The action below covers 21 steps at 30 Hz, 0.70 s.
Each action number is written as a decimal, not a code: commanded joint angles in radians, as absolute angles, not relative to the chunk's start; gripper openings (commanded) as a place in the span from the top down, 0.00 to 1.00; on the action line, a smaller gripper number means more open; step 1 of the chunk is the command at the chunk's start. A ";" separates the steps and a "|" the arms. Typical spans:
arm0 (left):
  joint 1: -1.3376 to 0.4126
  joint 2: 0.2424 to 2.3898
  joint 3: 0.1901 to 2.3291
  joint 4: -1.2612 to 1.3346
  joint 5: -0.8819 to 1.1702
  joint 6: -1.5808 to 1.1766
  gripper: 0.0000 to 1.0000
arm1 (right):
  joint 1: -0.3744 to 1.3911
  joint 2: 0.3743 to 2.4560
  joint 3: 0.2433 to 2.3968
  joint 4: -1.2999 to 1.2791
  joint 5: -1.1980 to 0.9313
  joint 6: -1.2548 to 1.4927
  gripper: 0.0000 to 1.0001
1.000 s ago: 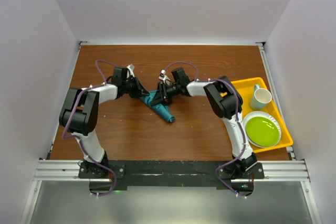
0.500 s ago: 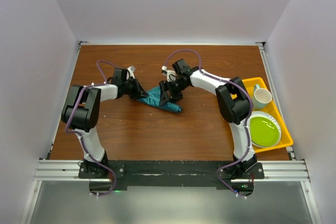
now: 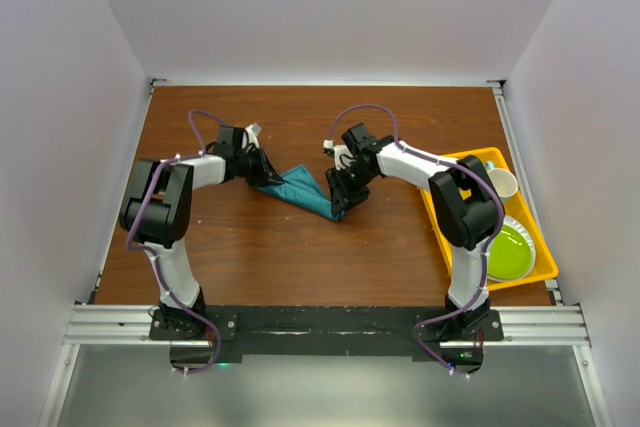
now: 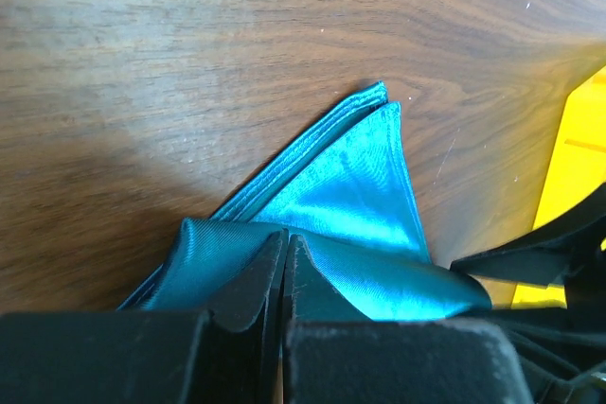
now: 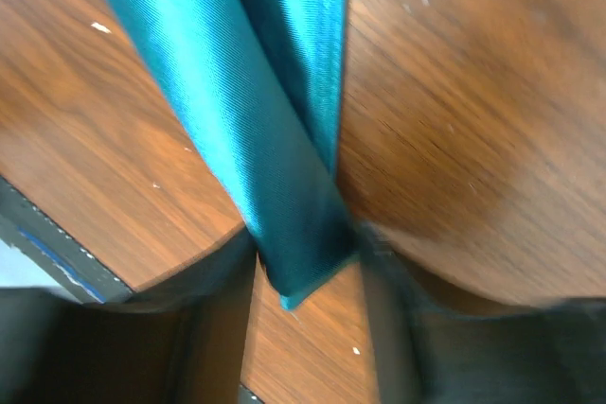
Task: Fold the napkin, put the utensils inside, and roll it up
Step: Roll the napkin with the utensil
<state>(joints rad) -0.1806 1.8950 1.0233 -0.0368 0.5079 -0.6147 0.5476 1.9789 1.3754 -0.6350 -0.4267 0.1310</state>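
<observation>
Folding: left pincer [image 4: 286,245] pinches the napkin [image 4: 352,186], right pincer [image 5: 301,267] straddles its end, grip unclear; next, flatten it.

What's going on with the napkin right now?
Both arms are working the napkin, which lies folded into a narrow band on the table, stretched between them. The left gripper is shut on one end. The right gripper straddles the other end, with the cloth tip between its fingers, but that view is too blurred to tell whether it is clamped. The plate and cup sit in the tray off to the right.
</observation>
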 commanded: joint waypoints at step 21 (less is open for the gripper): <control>-0.169 1.775 1.253 -0.279 0.411 -0.566 0.73 | 0.567 1.930 1.500 -0.704 -0.270 0.059 0.26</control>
<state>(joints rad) -0.1768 1.8729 1.2373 -0.2600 0.4335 -0.5404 0.5468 2.0018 1.4246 -0.6670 -0.3992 0.1349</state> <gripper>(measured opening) 0.249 0.691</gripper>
